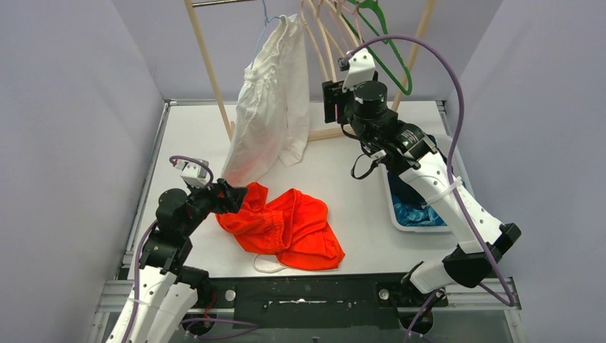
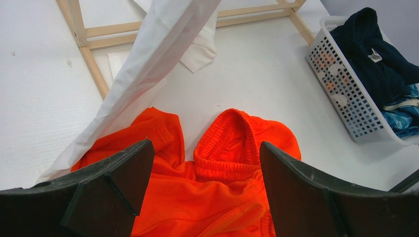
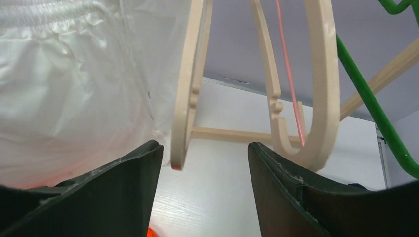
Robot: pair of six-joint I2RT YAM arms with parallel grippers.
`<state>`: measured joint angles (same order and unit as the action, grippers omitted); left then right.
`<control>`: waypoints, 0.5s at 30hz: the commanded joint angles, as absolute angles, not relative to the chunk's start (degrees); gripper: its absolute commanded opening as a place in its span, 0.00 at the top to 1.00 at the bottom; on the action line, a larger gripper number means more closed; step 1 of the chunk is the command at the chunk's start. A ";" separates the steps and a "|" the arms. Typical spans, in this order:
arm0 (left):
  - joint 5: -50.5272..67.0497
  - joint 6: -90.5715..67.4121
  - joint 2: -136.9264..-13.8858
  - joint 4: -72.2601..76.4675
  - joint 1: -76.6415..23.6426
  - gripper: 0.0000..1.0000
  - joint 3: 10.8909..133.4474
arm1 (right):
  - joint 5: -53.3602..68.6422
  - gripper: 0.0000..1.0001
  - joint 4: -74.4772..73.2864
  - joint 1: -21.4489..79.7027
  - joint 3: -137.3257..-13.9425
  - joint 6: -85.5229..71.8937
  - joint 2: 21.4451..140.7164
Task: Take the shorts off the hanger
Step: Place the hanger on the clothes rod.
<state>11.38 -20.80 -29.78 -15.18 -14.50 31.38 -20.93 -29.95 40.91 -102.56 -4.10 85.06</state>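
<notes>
White shorts (image 1: 271, 93) hang from a thin pale-blue hanger (image 1: 265, 16) on the wooden rack; they fill the left of the right wrist view (image 3: 64, 89). My right gripper (image 1: 330, 100) (image 3: 205, 148) is raised just right of them, open and empty, facing bare cream hangers (image 3: 190, 74). Bright orange shorts (image 1: 286, 229) (image 2: 222, 163) lie crumpled on the table. My left gripper (image 1: 236, 194) (image 2: 205, 148) hovers open over their left edge, holding nothing. Dark navy shorts (image 2: 375, 54) and blue leaf-patterned shorts (image 2: 402, 121) lie in the basket.
A white plastic basket (image 1: 391, 204) (image 2: 346, 94) stands at the right of the table under my right arm. The wooden rack (image 1: 207, 57) stands at the back, its base frame (image 2: 94, 69) on the table. A green hanger (image 1: 389, 50) (image 3: 365, 98) hangs at the right.
</notes>
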 commanded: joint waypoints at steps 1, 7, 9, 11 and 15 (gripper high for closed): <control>11.97 -21.16 -29.27 -11.23 -14.12 0.22 31.62 | -19.13 0.32 -25.90 40.78 -99.08 -6.16 78.57; 11.08 -21.26 -28.82 -11.43 -14.15 0.22 31.68 | -14.50 0.17 -21.48 40.76 -88.41 -8.34 68.58; 10.78 -21.31 -28.74 -11.38 -14.12 0.22 31.64 | -13.66 0.14 -19.91 40.78 -83.99 -9.80 64.92; 10.52 -21.36 -28.73 -11.38 -14.06 0.22 31.68 | -13.03 0.12 -19.34 40.78 -78.15 -12.14 61.48; 9.98 -21.45 -28.53 -11.60 -14.03 0.22 31.73 | -10.33 0.10 -15.31 40.80 -63.08 -18.20 53.74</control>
<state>10.83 -20.86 -29.23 -15.18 -14.48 31.31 -13.76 -21.21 40.91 -73.69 -11.38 58.67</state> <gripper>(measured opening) 0.784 0.892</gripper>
